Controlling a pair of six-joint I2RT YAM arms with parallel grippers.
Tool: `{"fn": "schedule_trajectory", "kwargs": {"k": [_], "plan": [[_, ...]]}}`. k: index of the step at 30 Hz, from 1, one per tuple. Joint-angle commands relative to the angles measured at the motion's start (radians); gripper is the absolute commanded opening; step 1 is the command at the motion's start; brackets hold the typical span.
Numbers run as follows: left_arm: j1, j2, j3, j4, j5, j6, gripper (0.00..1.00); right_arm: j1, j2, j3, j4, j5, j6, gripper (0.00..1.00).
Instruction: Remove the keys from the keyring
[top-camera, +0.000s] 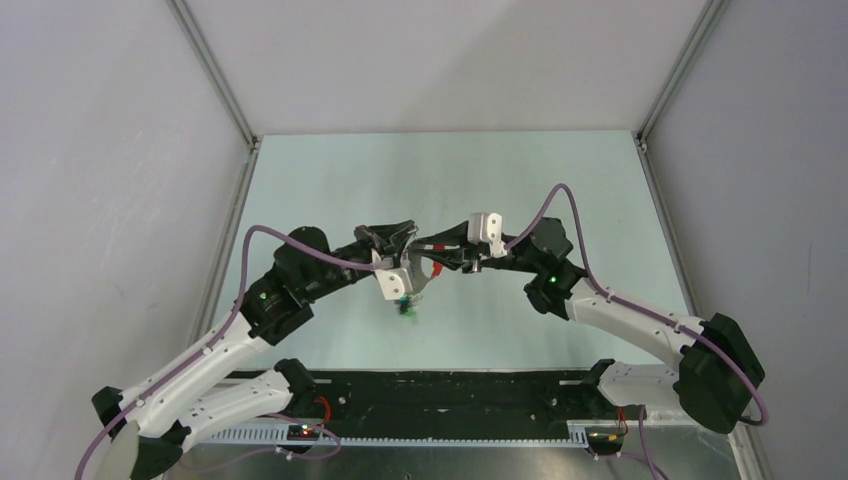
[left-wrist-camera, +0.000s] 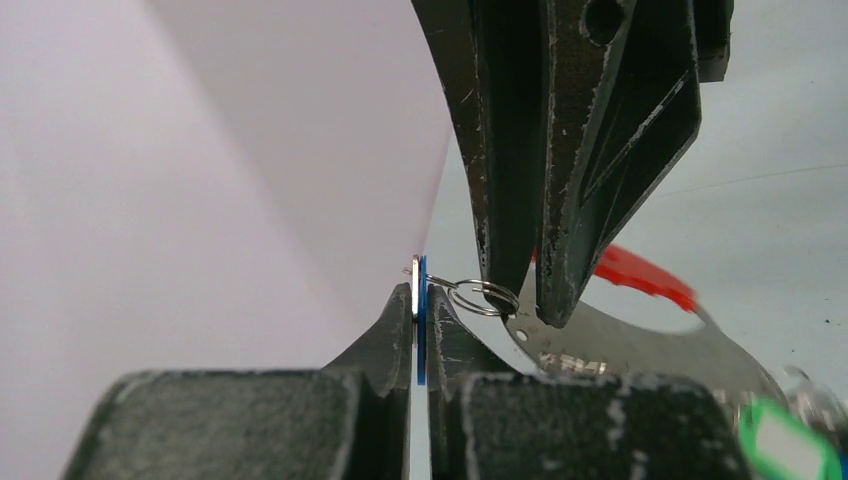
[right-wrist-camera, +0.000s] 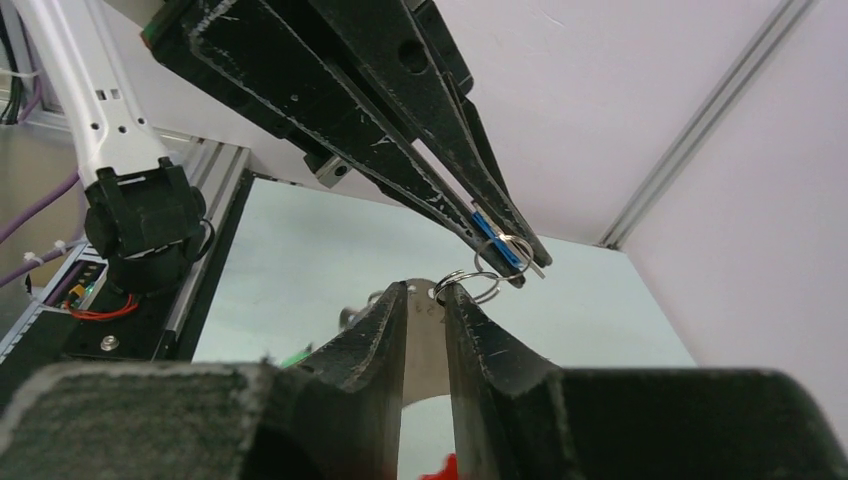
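Note:
Both grippers meet above the middle of the table. My left gripper (left-wrist-camera: 418, 300) is shut on a thin blue-tagged key (left-wrist-camera: 421, 330), seen edge-on. A small split ring (left-wrist-camera: 483, 297) links that key to the keyring's curved silver plate (left-wrist-camera: 640, 350), which carries a red loop (left-wrist-camera: 640, 272). My right gripper (right-wrist-camera: 427, 295) is not yet shut on that silver plate (right-wrist-camera: 425, 330), with the split ring (right-wrist-camera: 468, 283) at its fingertip. In the top view the left gripper (top-camera: 408, 243) and the right gripper (top-camera: 432, 250) almost touch. Green-tagged keys (top-camera: 405, 305) hang below them.
The pale green table (top-camera: 560, 190) is walled by white panels at the left, back and right, with aluminium posts (top-camera: 215, 75) in the corners. A black strip with cable ducts (top-camera: 450, 400) runs along the near edge between the arm bases.

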Motion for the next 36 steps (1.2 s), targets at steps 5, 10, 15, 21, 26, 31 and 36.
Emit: {"fn": "schedule_trajectory", "kwargs": {"k": [5,10,15,21,26,31,36], "plan": [[0.005,-0.028,0.017,0.068,0.034,0.017,0.00,0.018,-0.021,0.044,-0.002,-0.037,-0.053,0.21],[0.003,-0.028,0.018,0.068,0.055,0.013,0.00,0.019,-0.021,0.044,0.019,-0.003,-0.058,0.23],[0.003,-0.027,0.019,0.067,0.074,0.009,0.00,0.019,-0.016,0.044,0.037,0.018,-0.060,0.23],[0.002,-0.028,0.018,0.064,0.079,0.013,0.00,0.018,-0.012,0.044,0.047,0.021,-0.061,0.00],[0.002,-0.035,0.008,0.057,0.068,0.045,0.00,0.014,-0.025,0.045,0.033,0.022,-0.015,0.00],[-0.001,-0.051,-0.015,0.038,0.017,0.144,0.00,-0.016,-0.048,0.061,-0.050,-0.030,0.145,0.00],[-0.004,-0.051,-0.005,-0.020,0.030,0.206,0.00,-0.019,-0.070,0.087,-0.156,-0.057,0.199,0.00]]}}
